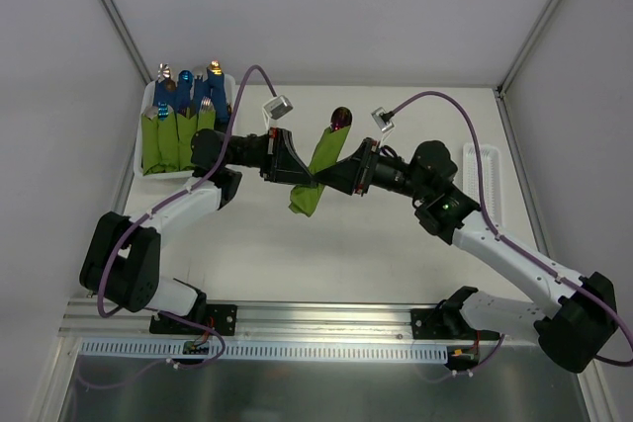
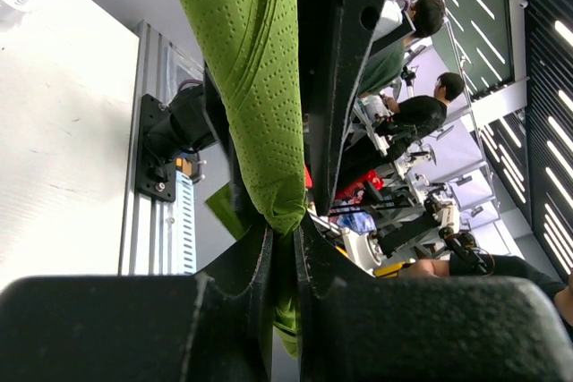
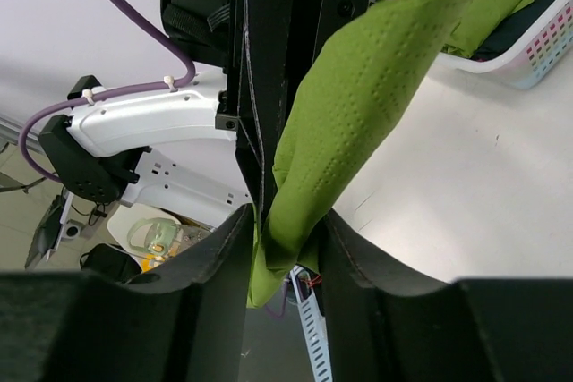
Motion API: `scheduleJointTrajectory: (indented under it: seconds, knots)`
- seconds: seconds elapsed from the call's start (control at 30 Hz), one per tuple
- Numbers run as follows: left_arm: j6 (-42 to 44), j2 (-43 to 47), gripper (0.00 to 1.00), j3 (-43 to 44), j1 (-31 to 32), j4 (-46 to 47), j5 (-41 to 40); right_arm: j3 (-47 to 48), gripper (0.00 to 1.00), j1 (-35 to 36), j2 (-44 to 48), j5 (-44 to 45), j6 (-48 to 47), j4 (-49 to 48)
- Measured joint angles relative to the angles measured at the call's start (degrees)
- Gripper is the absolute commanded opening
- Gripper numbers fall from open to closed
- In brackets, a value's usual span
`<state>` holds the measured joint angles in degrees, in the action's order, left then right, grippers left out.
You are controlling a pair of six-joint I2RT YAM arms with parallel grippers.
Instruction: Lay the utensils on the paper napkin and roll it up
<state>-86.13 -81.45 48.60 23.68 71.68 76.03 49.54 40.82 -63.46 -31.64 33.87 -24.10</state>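
The utensils are almost wholly hidden inside the rolled napkin; only one shiny reddish end pokes out of its top. The roll hangs tilted, to the right of the basket. Its lower tip is clear of the table. The left gripper clamps its lower part from the basket side. The right gripper is closing around the same stretch from the far side.
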Motion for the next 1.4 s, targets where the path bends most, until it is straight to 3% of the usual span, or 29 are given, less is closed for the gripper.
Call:
scheduleJointTrajectory:
  seconds: [0.17, 0.37, 0.47, 0.57, 0.67, 0.83, 0.97, 1.2, 1.4]
  knots:
    - [1.40, 0.50, 0.00, -0.66, 0.02, -0.20, -0.02, 0.00, 0.25, 0.00, 0.66, 0.83, -0.07, 0.59]
    - [2.86, 1.01, 0.00, -0.76, 0.00, -0.39, 0.00, 0.02, 0.00, 0.00, 0.72, 1.01, 0.26, 0.81]
    - [3.45, 1.03, 0.01, -0.76, 0.02, -0.72, 0.00, 0.15, 0.00, 0.00, 0.72, 1.01, 0.11, 1.29]
    - [5.51, 1.42, 0.23, -0.76, 0.02, -2.93, 0.00, 0.31, 0.00, 0.00, 0.72, 1.03, -0.26, 1.84]
    - [12.61, 3.26, 0.34, -0.26, 0.02, -11.37, -0.09, 0.35, 0.00, 0.04, 0.70, 0.98, -0.81, 2.60]
    - [33.38, 7.30, 0.47, 5.99, -0.17, -37.42, -0.44, 0.50, 0.00, 0.04, 0.72, 0.98, -1.84, 3.48]
    - [45.31, 8.50, 0.71, 8.83, -1.29, -51.49, -1.57, 1.11, 0.00, 0.04, 0.85, 1.01, -2.36, 3.80]
    - [60.92, 9.11, 0.71, 12.79, -2.82, -71.71, -4.59, 1.25, 0.00, 0.04, 1.05, 1.05, -2.71, 3.82]
    - [66.05, 10.51, 0.67, 14.91, -2.82, -77.22, -4.48, 1.66, 0.00, 0.04, 0.42, 0.98, -2.58, 3.52]
